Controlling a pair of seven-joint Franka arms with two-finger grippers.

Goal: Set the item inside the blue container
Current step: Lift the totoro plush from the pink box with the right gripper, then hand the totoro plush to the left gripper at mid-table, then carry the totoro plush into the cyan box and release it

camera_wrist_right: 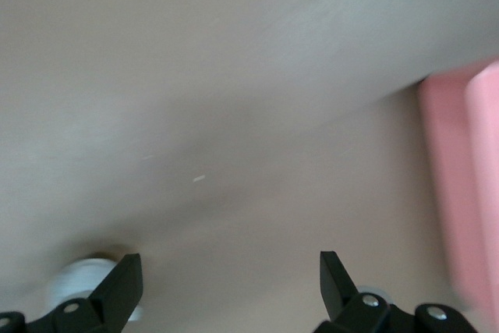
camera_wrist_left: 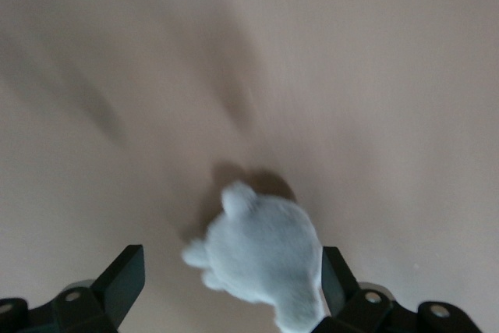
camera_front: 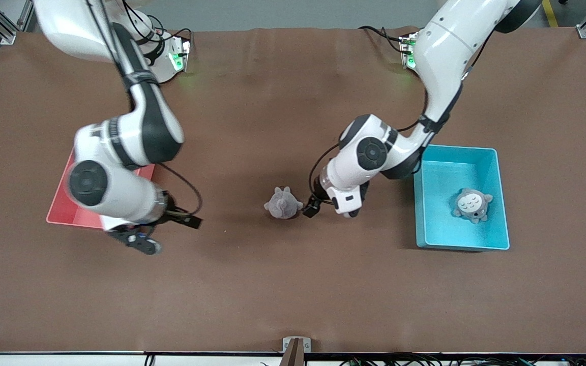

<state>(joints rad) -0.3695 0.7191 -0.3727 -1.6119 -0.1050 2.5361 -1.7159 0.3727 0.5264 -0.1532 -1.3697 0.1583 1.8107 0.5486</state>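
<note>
A small grey plush toy [camera_front: 283, 203] lies on the brown table near its middle. My left gripper [camera_front: 331, 210] is well above the table beside it, on the side toward the blue container [camera_front: 440, 168], and is open. In the left wrist view the plush [camera_wrist_left: 261, 259] shows between the open fingers of the left gripper [camera_wrist_left: 231, 271], close against one fingertip [camera_wrist_left: 334, 274]. The light blue bin stands toward the left arm's end of the table. My right gripper [camera_front: 168, 234] hangs open and empty over bare table beside the pink bin [camera_front: 64, 208].
Another grey plush [camera_front: 472, 205] with a pale face lies in the blue container. The pink bin [camera_wrist_right: 448, 193] shows at the edge of the right wrist view, where the right gripper [camera_wrist_right: 230, 267] has only tabletop under it.
</note>
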